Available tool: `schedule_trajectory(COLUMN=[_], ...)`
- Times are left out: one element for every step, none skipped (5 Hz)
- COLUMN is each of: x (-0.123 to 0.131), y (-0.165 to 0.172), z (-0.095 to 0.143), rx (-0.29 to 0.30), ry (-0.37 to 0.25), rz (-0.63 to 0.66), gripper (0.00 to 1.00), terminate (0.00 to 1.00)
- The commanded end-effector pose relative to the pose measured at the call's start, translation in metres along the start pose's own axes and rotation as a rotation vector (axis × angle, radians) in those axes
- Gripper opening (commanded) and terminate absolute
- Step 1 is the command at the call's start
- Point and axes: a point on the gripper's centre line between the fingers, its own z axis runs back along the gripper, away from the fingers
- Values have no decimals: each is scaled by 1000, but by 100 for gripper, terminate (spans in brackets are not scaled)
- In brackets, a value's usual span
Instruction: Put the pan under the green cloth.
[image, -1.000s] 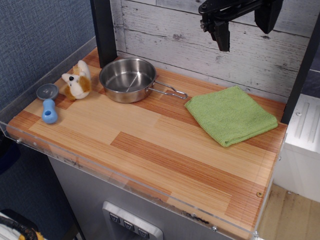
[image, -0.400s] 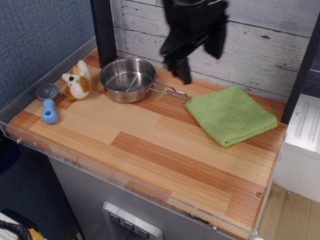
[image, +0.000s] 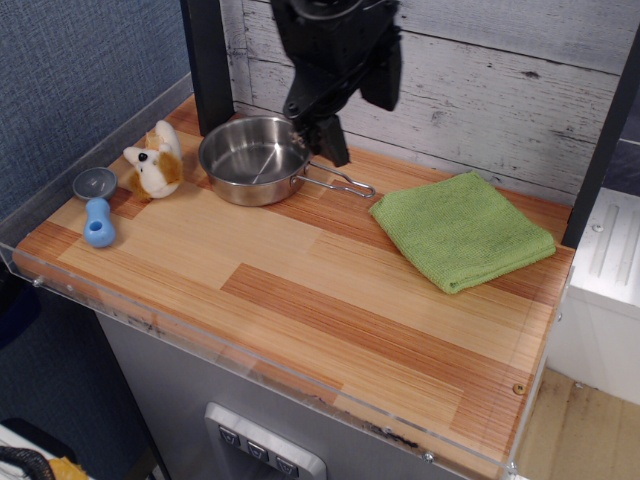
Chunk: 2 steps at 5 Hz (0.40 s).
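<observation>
The pan (image: 254, 158) sits at the back left of the wooden table (image: 300, 300), with its wire handle pointing right toward the green cloth (image: 461, 229), which lies flat and apart from it. The gripper (image: 330, 140) hangs just above the place where the handle meets the bowl, its black body coming down from the top. The fingers are spread.

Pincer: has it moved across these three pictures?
Yes. The pincer has swung left along the plank wall and down, now hanging over the pan's right rim.
</observation>
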Motion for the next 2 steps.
schedule_trajectory(x=[36,56], y=[2,6], z=[7,0], rx=[-21,-15], ry=[-65,-126], rz=[95,66], gripper=[100,100], terminate=[0,0])
